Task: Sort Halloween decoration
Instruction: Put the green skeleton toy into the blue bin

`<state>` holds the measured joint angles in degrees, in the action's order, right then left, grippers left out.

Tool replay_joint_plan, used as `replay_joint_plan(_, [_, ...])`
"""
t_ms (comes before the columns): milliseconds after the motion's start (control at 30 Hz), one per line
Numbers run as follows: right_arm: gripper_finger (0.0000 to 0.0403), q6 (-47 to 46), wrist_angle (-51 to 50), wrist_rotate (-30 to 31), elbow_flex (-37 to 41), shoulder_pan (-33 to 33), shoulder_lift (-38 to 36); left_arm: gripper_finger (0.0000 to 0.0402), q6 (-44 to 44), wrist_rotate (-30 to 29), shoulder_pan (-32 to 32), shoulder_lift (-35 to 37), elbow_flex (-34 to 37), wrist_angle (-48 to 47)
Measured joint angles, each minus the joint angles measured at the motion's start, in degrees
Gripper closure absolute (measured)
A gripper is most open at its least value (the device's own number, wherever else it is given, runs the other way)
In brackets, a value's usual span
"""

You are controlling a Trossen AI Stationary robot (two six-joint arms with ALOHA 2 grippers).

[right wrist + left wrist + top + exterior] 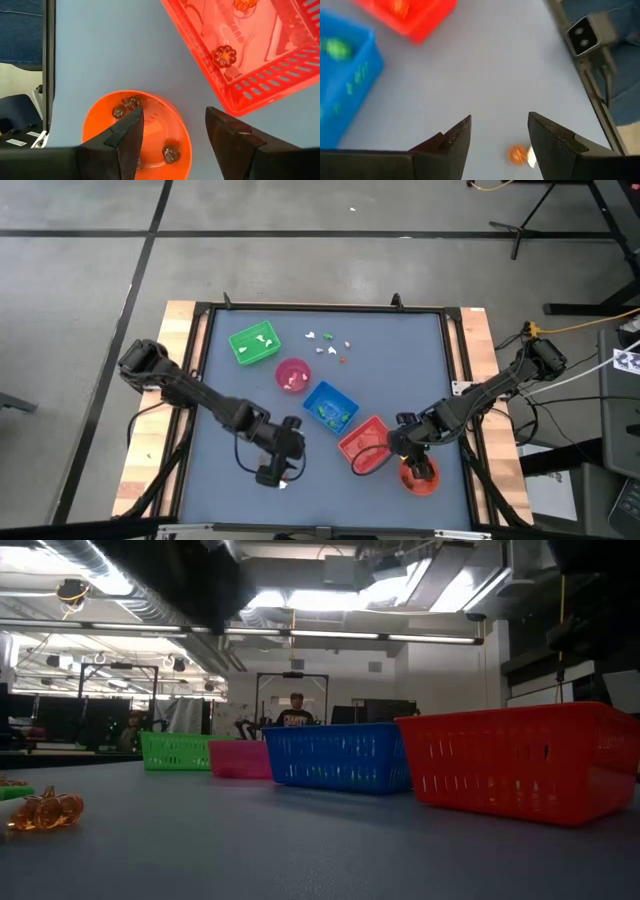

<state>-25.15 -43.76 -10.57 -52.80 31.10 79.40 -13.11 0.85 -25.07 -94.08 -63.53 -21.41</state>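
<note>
Your Halloween decoration is a scatter of tiny trinkets, most already sitting in containers. A loose cluster (328, 343) of white, green and orange bits lies on the grey tabletop (400, 370) near the far edge, beside the green tray (254, 344), which holds a few white pieces. The pink bowl (293, 374) also carries pale pieces, and the blue tray (330, 407) has green ones.

Look at the right wrist view: the red tray (260, 55) is a glossy plastic basket with slotted mesh walls, and in it rests an orange, pumpkin-shaped trinket (223, 55), ribbed like a flower. Just beside it, the orange bowl (137, 135) is round and smooth-walled, holding several small dark, lumpy trinkets (170, 152).

Your right gripper (172, 132) hangs over that bowl's rim with its fingers spread apart and nothing between them.

Your left gripper (499, 135) is near the front edge, fingers wide and empty, hovering above a small orange trinket (516, 154) with a white piece touching it. In the low view a translucent amber trinket (42, 812) sits on the matte tabletop, well apart from the trays.
</note>
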Motion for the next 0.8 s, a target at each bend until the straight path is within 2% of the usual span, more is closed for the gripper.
replay_joint_plan(200, [0.0189,-0.01,0.41,0.00,0.00,0.01,0.00,0.0221,-13.72,-9.46,-5.25,0.00,0.00,-6.33])
replay_joint_plan(333, [0.0189,-0.02,0.41,-0.02,0.00,0.00,0.00,0.0221,-21.68,-13.24,-7.14,-0.17,0.02,-9.12])
replay_joint_plan(467, [0.0189,-0.02,0.41,-0.02,0.00,-0.01,0.00,0.0221,-25.69,-13.93,-8.43,-1.54,0.02,-9.62])
replay_joint_plan(800, [0.0189,-0.02,0.76,0.55,0.00,0.00,0.00,0.0221,-26.14,-11.48,-10.26,-8.11,0.02,-11.01])
